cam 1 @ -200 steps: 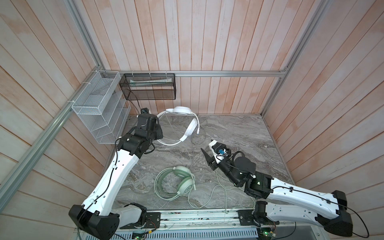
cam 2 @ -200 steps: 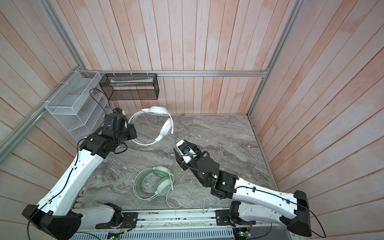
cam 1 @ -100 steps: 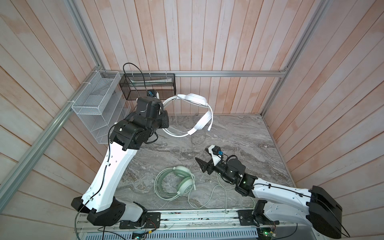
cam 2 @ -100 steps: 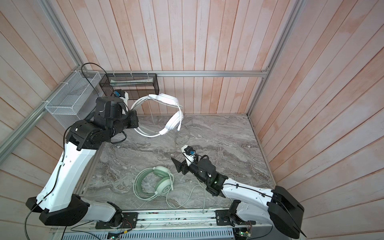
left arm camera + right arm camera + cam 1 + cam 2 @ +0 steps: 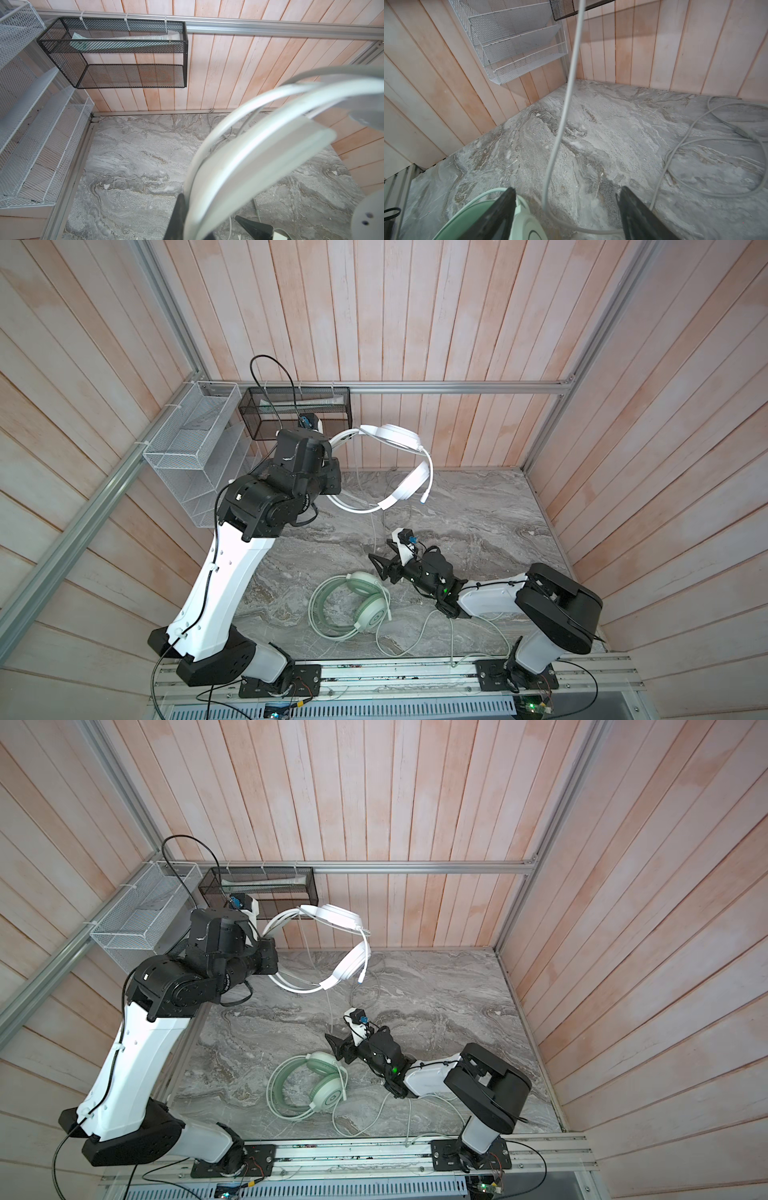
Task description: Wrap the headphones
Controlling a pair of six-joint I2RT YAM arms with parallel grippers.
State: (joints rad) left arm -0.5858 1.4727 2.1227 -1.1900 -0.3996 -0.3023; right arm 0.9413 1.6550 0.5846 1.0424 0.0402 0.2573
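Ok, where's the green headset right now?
In both top views the green headset lies flat on the table near its front edge, about the middle, just left of the open right tool.

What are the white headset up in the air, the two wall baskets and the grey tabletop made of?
White headset: smooth, slightly glossy shell, likely plastic.
Black basket: fine see-through mesh on a thin frame, apparently painted metal.
White rack: same mesh look, white-coated wire.
Tabletop: grey veined marble pattern, matt; real stone or a printed surface, I cannot tell.
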